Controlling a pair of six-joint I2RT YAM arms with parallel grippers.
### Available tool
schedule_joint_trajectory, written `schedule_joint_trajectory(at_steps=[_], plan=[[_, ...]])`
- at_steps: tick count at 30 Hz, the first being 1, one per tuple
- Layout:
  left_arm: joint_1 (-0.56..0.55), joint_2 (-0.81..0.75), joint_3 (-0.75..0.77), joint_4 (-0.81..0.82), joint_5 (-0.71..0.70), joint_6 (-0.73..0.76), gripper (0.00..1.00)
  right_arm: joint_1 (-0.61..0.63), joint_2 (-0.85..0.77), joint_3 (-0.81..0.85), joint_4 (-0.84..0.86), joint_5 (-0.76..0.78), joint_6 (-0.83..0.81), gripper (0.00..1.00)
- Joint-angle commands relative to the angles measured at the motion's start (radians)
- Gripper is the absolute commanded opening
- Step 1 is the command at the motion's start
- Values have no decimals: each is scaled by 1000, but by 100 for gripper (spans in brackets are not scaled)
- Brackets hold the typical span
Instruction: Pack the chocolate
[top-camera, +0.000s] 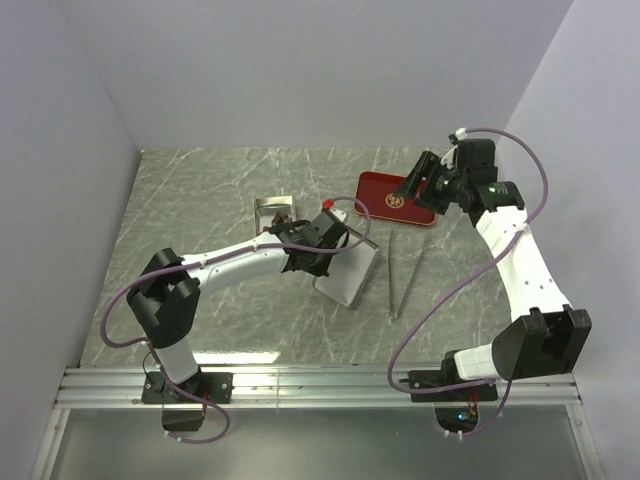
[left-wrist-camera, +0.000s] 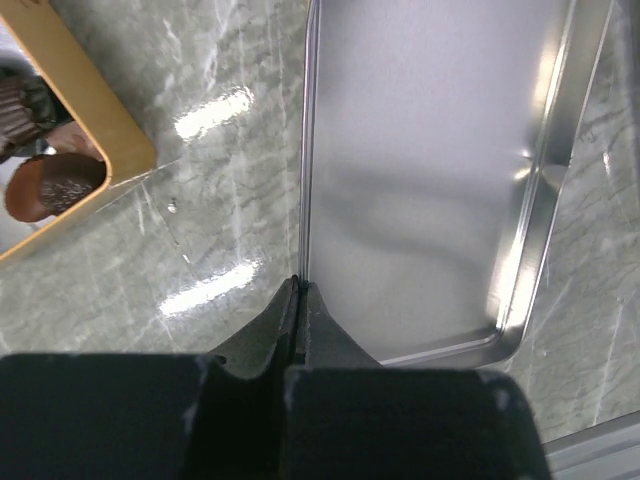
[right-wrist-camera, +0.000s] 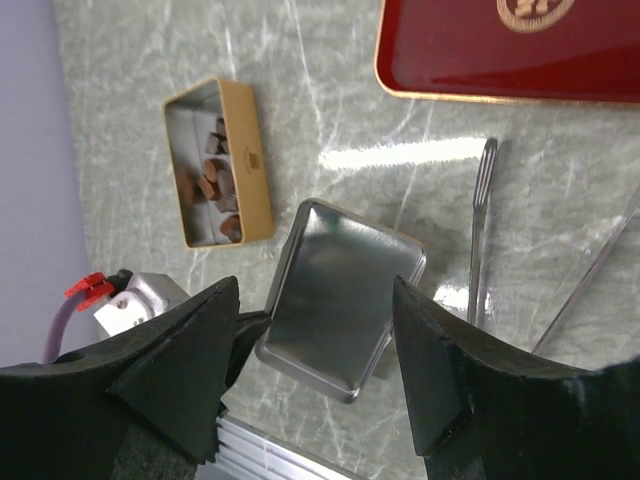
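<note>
Pinching lid (left-wrist-camera: 430, 180) rim, left tool (left-wrist-camera: 298, 295) closed

walls (top-camera: 330, 70): plain white, on three sides | bench (top-camera: 200, 190): grey marbled top, glossy, bright glare patches | near edge: aluminium rail (top-camera: 320, 384)

Grey marble-patterned table (top-camera: 200, 200), white veining, glare patches seen in the wrist views. Four items are found on it. Gold tin (top-camera: 272, 212), rectangular, open side up, is placed left of centre. Silver lid (top-camera: 350, 272), hollow side up, is set just to the near right of the tin, not touching it; it does not lie flat, its rim held up by the left tool. Red tray (top-camera: 378, 188), gold-rimmed with a gold emblem, is placed at the far right, well apart from the tin. Metal tongs (top-camera: 391, 280) are laid between lid and tray, legs splayed toward the tray, joined at the near end.
</note>
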Motion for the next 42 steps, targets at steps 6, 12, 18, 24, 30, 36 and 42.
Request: schedule_joint_trajectory(at_steps=[6,12,18,24,30,36,42], plan=[[20,-60,96,-58,-58,-84,0,-54,-76,130,9,-59,-4,70],[120,-131,164,-21,-25,-160,0,-73,-95,130,59,-149,9,75],[212,-183,253,84,54,-220,0,-66,-86,90,151,-281,74,75],[253,-243,221,207,142,-340,0,-33,-80,79,220,-353,101,75],[255,-250,202,261,184,-392,0,52,-28,119,228,-369,90,75],[255,-240,218,278,198,-397,0,156,16,150,214,-338,62,75],[258,-252,199,319,225,-400,0,173,19,134,232,-323,56,70]])
